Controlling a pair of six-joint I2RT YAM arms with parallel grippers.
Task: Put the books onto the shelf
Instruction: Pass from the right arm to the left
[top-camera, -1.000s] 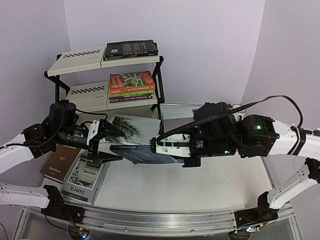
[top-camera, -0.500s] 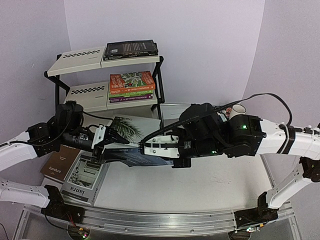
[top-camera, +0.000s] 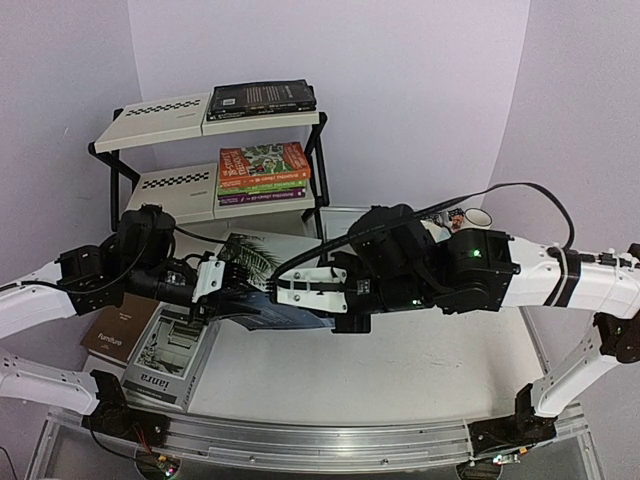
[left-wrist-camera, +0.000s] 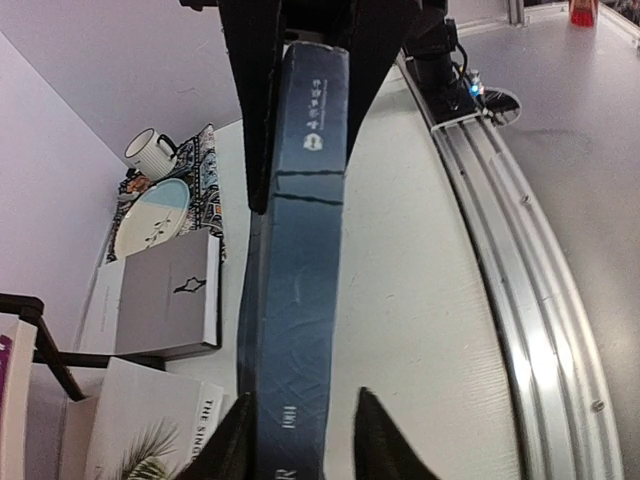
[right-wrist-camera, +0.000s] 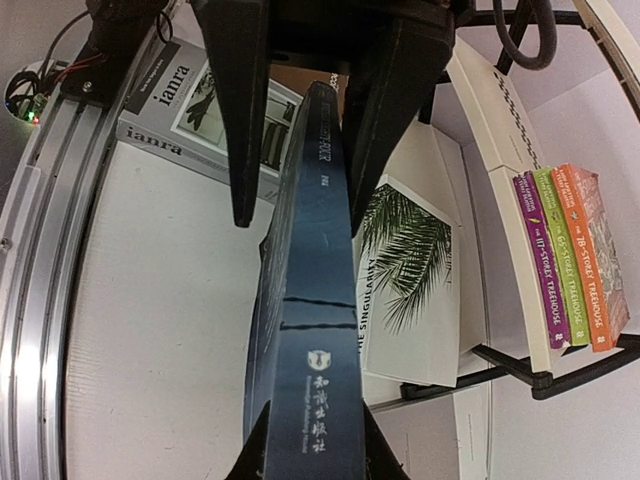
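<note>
One blue book (right-wrist-camera: 305, 300) above table (top-camera: 400, 370): right gripper (right-wrist-camera: 308, 450) pinches it; left gripper (left-wrist-camera: 300, 437) straddles, grip unclear.

Seemingly two dark novels (top-camera: 262, 96); three Treehouse paperbacks (right-wrist-camera: 565, 250); one blue book (right-wrist-camera: 305, 330), one palm-leaf book (right-wrist-camera: 420, 290), one brown book (top-camera: 120, 325), one ianra book (top-camera: 170, 355), one grey book (left-wrist-camera: 165, 295); one mug (left-wrist-camera: 150, 152), one plate (left-wrist-camera: 150, 215), one placemat (left-wrist-camera: 207, 165), one shelf (top-camera: 160, 112)

Reading as a robotics lab test cell. Noting a curved lilac backdrop (top-camera: 400, 80) closing off a white table (top-camera: 420, 370); an aluminium rail (top-camera: 330, 442) running along the near edge, carrying the arm mounts; loose black cable (top-camera: 530, 188) looping over the right arm (top-camera: 560, 275); bare circuit boards (top-camera: 163, 466) glowing with small lights at the rail ends; a shelf (top-camera: 160, 115), books, a mug, a plate and a placemat sitting as the furnishings
</note>
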